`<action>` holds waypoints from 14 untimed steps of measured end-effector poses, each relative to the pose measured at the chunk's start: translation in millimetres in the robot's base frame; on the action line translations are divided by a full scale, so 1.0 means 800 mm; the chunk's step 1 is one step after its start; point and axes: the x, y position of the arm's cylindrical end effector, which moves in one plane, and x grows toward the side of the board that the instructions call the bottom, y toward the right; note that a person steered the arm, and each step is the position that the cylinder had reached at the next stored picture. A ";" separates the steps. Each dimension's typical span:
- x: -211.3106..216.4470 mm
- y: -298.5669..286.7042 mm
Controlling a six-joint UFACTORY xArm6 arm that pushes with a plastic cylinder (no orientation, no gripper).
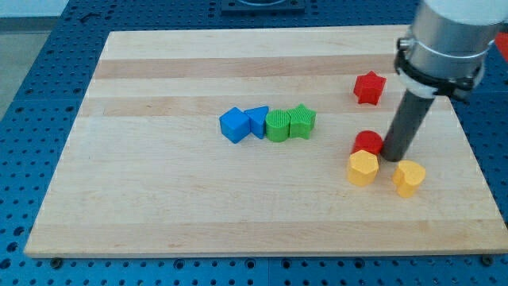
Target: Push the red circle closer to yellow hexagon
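Observation:
The red circle [367, 142] sits right of the board's middle, touching the top edge of the yellow hexagon [363, 168] just below it. My tip [394, 156] stands on the board just to the right of the red circle, close against it, and up-right of the yellow hexagon. A yellow heart-shaped block [409, 177] lies to the lower right of the tip, apart from the hexagon.
A red star [369, 87] lies above the red circle. A blue cube [234, 125], blue triangle [256, 121], green rounded block [278, 125] and green star [302, 120] form a row mid-board. The wooden board [159, 206] lies on a blue perforated table.

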 end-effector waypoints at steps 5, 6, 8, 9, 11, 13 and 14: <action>-0.020 -0.030; -0.020 -0.061; -0.020 -0.084; -0.022 -0.084; -0.031 -0.095; -0.004 -0.134; 0.010 -0.148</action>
